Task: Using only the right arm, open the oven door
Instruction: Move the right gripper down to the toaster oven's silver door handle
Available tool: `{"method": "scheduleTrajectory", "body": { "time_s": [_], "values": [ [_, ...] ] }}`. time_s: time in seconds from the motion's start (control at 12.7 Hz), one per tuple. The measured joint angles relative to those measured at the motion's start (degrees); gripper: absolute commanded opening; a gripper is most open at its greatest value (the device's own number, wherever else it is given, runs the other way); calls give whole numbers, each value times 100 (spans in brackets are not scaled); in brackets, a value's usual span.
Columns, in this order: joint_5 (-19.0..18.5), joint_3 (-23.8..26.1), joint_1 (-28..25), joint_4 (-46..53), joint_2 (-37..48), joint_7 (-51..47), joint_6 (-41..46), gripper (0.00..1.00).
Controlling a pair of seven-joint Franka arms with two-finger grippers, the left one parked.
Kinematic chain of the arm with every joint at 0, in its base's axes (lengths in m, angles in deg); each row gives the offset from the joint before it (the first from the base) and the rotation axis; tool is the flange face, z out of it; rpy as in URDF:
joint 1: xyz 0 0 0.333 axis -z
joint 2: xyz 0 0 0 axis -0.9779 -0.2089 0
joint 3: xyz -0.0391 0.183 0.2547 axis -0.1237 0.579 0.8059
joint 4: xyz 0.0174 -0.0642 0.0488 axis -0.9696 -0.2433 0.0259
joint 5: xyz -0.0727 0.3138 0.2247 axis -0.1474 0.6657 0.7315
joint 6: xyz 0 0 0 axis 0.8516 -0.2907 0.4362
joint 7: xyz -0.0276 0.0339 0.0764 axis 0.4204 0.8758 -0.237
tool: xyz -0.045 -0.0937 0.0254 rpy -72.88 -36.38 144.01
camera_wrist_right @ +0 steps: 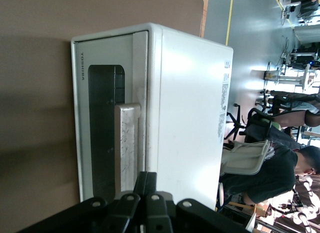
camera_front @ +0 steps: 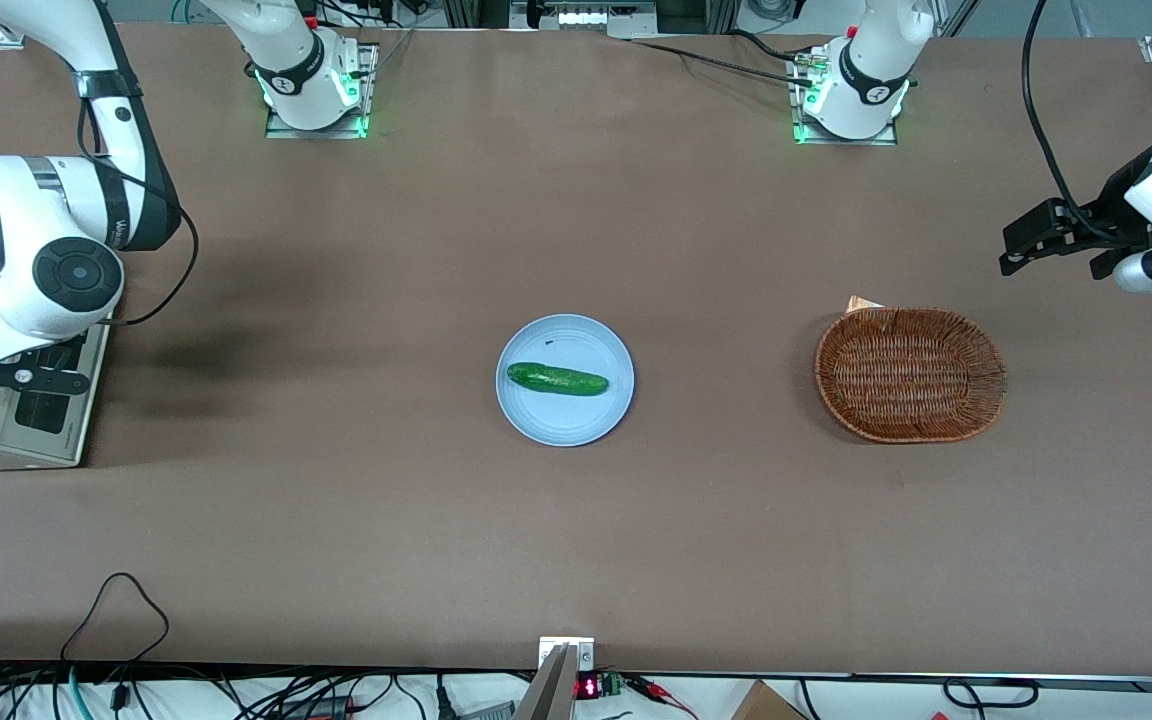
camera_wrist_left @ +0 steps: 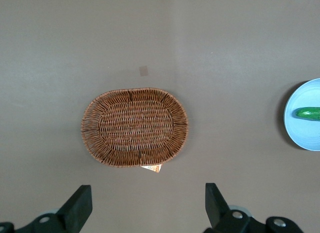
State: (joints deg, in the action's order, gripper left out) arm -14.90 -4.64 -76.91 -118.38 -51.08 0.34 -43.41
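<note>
A: Where is the right arm (camera_front: pixel 46 250) sitting?
B: Over the white toaster oven (camera_wrist_right: pixel 190 108) at its end of the table, its gripper (camera_wrist_right: pixel 146 185) hanging by the handle (camera_wrist_right: pixel 127 143) of the shut oven door (camera_wrist_right: pixel 107 128).
A: Fingers?
B: Pressing together, gripping nothing.

— What sort of place is this?
— A robotics lab: white arms bolted to a brown table (camera_front: pixel 576 560), cables (camera_front: pixel 116 690) along its six o'clock edge, office chairs (camera_wrist_right: pixel 245 124) on the grey floor.
</note>
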Motion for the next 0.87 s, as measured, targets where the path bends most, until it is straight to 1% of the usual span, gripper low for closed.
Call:
{"method": "scheduleTrajectory", "body": {
  "time_s": [0.24,0.39,0.87],
  "values": [
    [-401,-3,134,-194,-72,-427,-269,1],
    [-560,1,135,-226,-206,-736,-304,1],
    [-628,1,135,-226,-284,-850,-310,1]
  ]
}}
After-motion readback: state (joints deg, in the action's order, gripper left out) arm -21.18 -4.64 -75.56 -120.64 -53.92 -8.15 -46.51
